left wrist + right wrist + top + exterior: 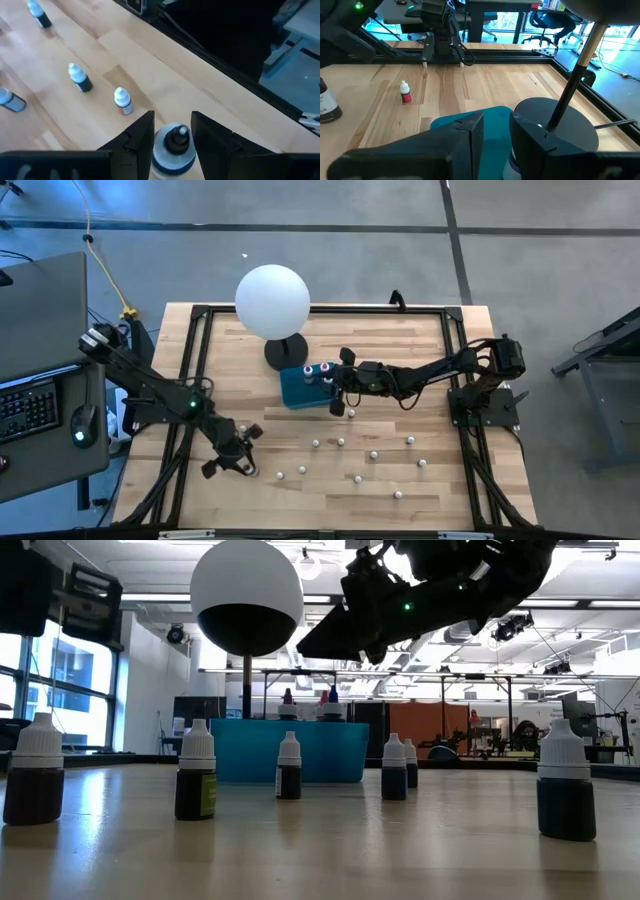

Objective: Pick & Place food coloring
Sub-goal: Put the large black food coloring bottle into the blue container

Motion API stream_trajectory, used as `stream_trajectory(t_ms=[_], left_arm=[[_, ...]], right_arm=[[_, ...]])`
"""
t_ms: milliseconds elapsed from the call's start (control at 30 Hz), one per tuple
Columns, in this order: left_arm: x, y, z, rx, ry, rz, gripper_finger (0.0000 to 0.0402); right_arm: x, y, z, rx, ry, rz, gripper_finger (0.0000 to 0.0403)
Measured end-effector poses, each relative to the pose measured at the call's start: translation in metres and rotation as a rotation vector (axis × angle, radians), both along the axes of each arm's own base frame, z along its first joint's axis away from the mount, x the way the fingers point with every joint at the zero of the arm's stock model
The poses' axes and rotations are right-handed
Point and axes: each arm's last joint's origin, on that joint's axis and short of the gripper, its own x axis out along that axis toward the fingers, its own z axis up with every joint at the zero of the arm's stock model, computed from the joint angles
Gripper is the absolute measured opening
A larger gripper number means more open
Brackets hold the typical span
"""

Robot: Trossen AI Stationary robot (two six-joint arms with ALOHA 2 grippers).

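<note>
Food coloring bottles [374, 455] mostly remain scattered across our table [420, 360]; a few stand in the teal box [298, 390]. Our left gripper [172, 137] pinches one bottle near the left; our right gripper [495, 132], fingers spread slightly, hovers over the box.

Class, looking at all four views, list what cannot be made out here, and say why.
- Contents of the teal box, high view: right gripper covers part.
- Bottle between the left gripper's fingers, left wrist view: cut off by the edge.
- Bottle labels, high view: too small.
</note>
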Motion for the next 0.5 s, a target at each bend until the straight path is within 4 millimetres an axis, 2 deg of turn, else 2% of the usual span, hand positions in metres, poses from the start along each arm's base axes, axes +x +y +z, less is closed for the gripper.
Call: stream_trajectory(t_ms=[367, 500], left_arm=[[0.005, -0.0018, -0.0016, 0.004, -0.029, 0.04, 0.0126], [0.0053, -0.0012, -0.0018, 0.009, -0.029, 0.059, 0.0108]], right_arm=[[0.0, -0.0007, 0.0, 0.0, 0.0, -0.002, 0.0087], [0.0, -0.0006, 0.0, 0.0, 0.0, -0.002, 0.0087]])
